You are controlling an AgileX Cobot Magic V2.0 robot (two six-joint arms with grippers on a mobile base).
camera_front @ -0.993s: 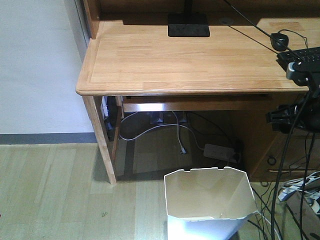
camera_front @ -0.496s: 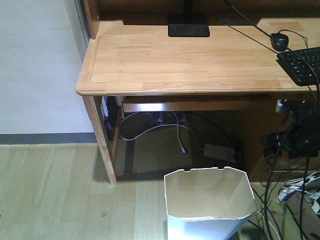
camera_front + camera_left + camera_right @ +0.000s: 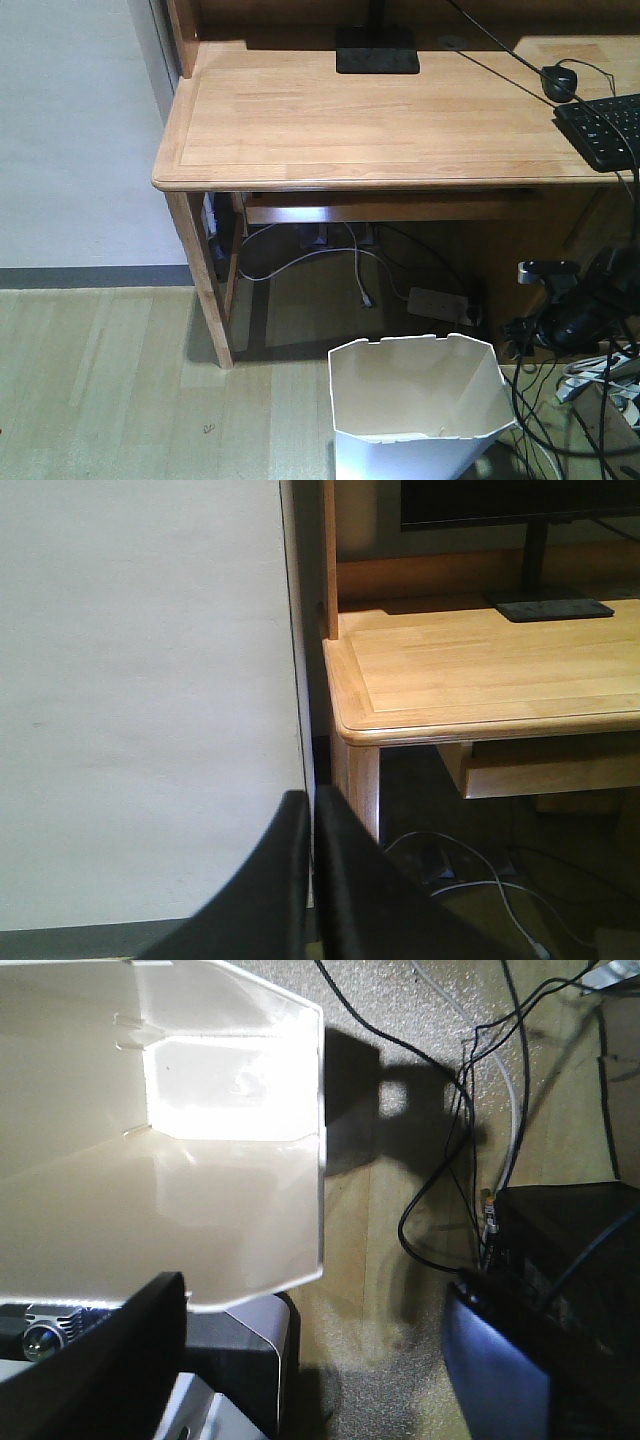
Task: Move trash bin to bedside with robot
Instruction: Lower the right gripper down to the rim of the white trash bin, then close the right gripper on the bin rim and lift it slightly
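Observation:
The white trash bin (image 3: 415,400) stands open-topped on the wood floor in front of the desk. From above, in the right wrist view, the trash bin (image 3: 200,1160) fills the left side. My right gripper (image 3: 530,332) hangs low just right of the bin's rim. In its own view the right gripper (image 3: 315,1360) is open with nothing between the fingers, one finger (image 3: 100,1360) over the bin's near corner and the other out over the floor. My left gripper (image 3: 312,880) is shut on nothing and points at the wall beside the desk corner. The bedside is out of view.
The light wooden desk (image 3: 380,120) carries a keyboard (image 3: 605,130), a mouse (image 3: 558,80) and a monitor base (image 3: 377,50). A power strip (image 3: 440,302) and cables lie under it. Black cables (image 3: 470,1160) and a dark box (image 3: 560,1250) crowd the floor right of the bin.
My right arm has come down from desk-top height to the level of the bin's rim and shifted a little left toward it. The bin has not moved.

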